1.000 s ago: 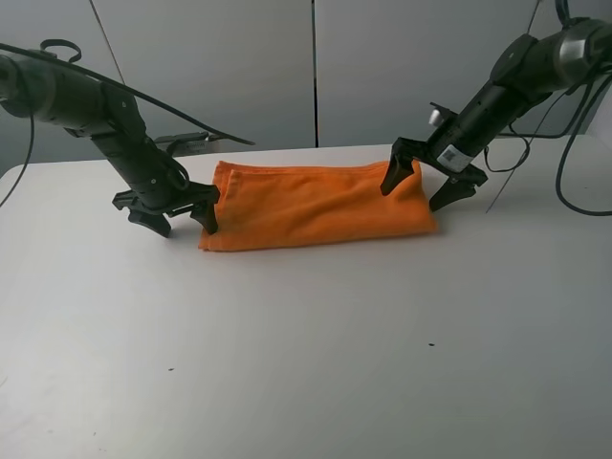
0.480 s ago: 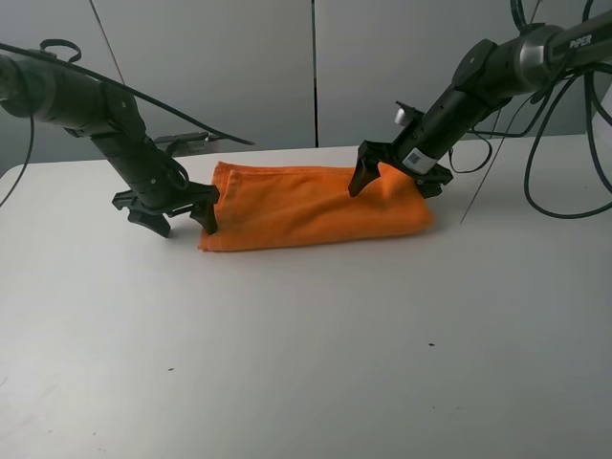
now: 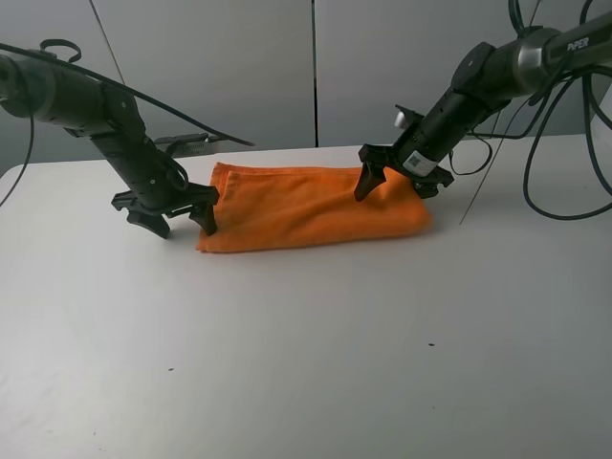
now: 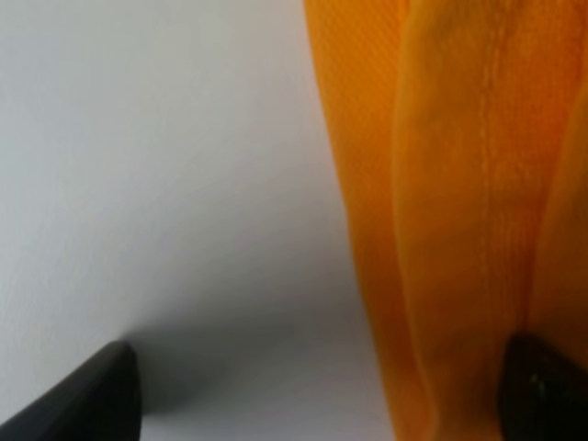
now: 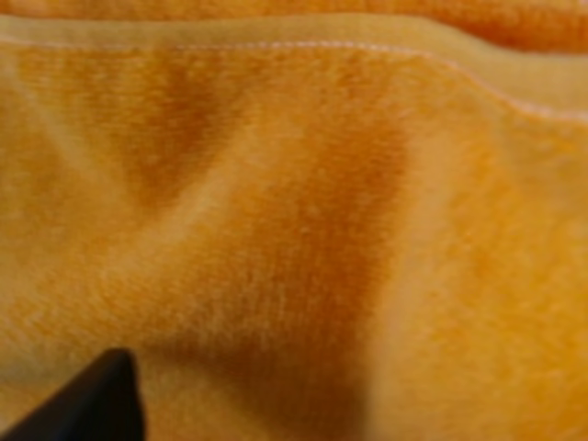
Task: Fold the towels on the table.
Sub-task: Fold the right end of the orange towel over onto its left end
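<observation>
Towel (image 3: 306,206) lies folded lengthwise on the table (image 3: 306,363). My left gripper (image 3: 184,226) gapes at one end; my right gripper (image 3: 395,191), jaws apart, presses the other, where a shallow pinch could lift one layer, spoiling the fold.

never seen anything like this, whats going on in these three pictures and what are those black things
Two robot arms work at a white table. The wide picture comes from a camera mounted high; the two close-ups come from cameras on each arm's wrist. One orange towel, folded into a long strip, lies on the table. The black claws are end effectors: the left end effector sits open at the towel's left end, the right end effector presses on its right end, jaws apart. Nothing is lifted.
</observation>
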Tool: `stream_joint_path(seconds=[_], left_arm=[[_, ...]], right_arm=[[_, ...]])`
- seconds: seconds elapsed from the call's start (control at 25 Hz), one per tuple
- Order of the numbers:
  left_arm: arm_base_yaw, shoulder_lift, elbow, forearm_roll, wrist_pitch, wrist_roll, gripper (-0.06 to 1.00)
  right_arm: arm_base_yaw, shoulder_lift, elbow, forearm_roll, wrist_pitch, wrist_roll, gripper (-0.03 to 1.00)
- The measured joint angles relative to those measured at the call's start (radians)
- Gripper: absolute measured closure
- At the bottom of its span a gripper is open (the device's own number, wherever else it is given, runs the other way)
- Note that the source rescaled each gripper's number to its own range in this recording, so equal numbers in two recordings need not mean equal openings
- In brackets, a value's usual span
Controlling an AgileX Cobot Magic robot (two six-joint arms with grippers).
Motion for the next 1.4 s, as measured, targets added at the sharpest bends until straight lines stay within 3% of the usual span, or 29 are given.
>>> stream_joint_path(seconds=[0.12, 0.24, 0.72, 1.04, 1.4], left_arm=[[0.0, 0.0, 0.0, 0.0, 0.003, 0.0, -0.05], [0.0, 0.0, 0.0, 0.002, 0.003, 0.0, -0.05], [0.0, 0.0, 0.0, 0.014, 0.003, 0.008, -0.05], [0.0, 0.0, 0.0, 0.026, -0.001, 0.008, -0.05], [-0.025, 0.006, -0.001, 0.113, -0.025, -0.01, -0.05]], right_arm=[[0.0, 0.009, 0.0, -0.039, 0.019, 0.0, 0.65], [0.0, 0.009, 0.0, -0.043, 0.026, 0.004, 0.91], [0.0, -0.058, 0.0, -0.053, 0.077, 0.007, 0.91], [0.0, -0.071, 0.0, 0.056, 0.145, 0.007, 0.91], [0.0, -0.071, 0.0, 0.136, 0.156, 0.007, 0.91]])
